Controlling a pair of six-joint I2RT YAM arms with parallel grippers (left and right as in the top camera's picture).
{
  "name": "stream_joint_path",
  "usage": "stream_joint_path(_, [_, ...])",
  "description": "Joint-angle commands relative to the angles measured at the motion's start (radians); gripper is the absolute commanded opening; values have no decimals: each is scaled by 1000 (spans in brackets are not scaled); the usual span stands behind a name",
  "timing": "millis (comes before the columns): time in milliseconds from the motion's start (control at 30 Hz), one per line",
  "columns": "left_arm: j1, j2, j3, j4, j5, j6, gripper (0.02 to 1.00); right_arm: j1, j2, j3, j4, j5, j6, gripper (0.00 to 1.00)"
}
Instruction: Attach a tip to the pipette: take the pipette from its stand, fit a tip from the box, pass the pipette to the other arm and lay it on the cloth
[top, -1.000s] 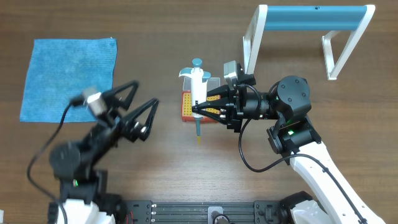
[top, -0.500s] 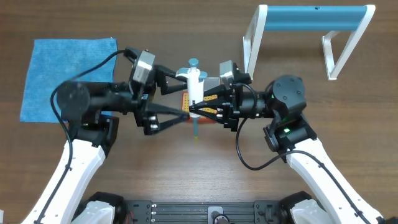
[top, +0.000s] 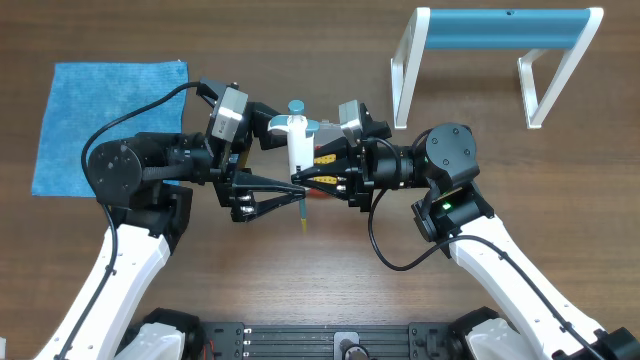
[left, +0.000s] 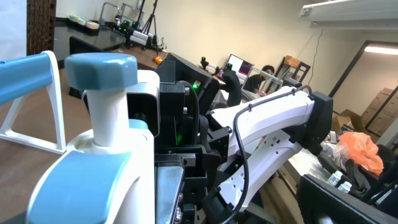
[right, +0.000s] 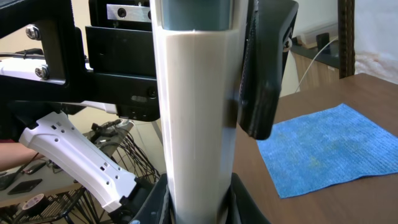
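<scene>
**Desk:** Why is the blue cloth (top: 110, 125) lying flat at the far left of the table (top: 330, 290)?

**Photographer:** It appears to be the landing spot. It lies on the side of the left arm (top: 130, 200), which is likely why the pipette has to change hands. The white-and-blue stand (top: 500, 28) sits at the far right, well apart from the action.

**Desk:** And where is the pipette (top: 296, 140) itself?

**Photographer:** It stands upright at mid-table, blue head up, between the two grippers. The orange tip box (top: 326, 158) peeks out just beside it. The yellow tip (top: 302, 215) is on and pointing down, so I judge the fitting done and the hand-over under way.

**Desk:** Who holds it?

**Photographer:** The right gripper (top: 308, 181) is clamped on the white body. Gripping from the right side leaves the left side free for a second hold, by my reading.

**Desk:** How are the arms posed?

**Photographer:** The left arm and the right arm (top: 470, 230) rise from the near edge and bend inward. Their wrists are turned level, so the grippers face each other across the pipette. The left gripper (top: 298, 189) is at the shaft from the left, just beside its partner. I cannot tell whether it has taken hold.
</scene>
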Motion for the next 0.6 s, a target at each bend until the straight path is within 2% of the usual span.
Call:
stream_joint_path(33, [-4, -4, 20, 6, -1, -5, 676, 5, 2, 14, 9, 13, 19, 77])
stream_joint_path(67, [-4, -4, 20, 6, -1, -5, 546, 5, 2, 14, 10, 13, 19, 77])
stream_joint_path(367, [-4, -4, 20, 6, -36, -5, 266, 5, 2, 14, 73, 14, 19, 77])
stream_joint_path(467, [-4, -4, 20, 6, -42, -5, 119, 5, 2, 14, 73, 36, 18, 77])
stream_joint_path(500, [-4, -4, 20, 6, -46, -5, 40, 5, 2, 14, 72, 40, 18, 77])
stream_joint_path(567, [-4, -4, 20, 6, -48, -5, 29, 5, 2, 14, 73, 40, 18, 80])
stream_joint_path(600, [-4, -4, 20, 7, -50, -5, 29, 5, 2, 14, 72, 40, 18, 117])
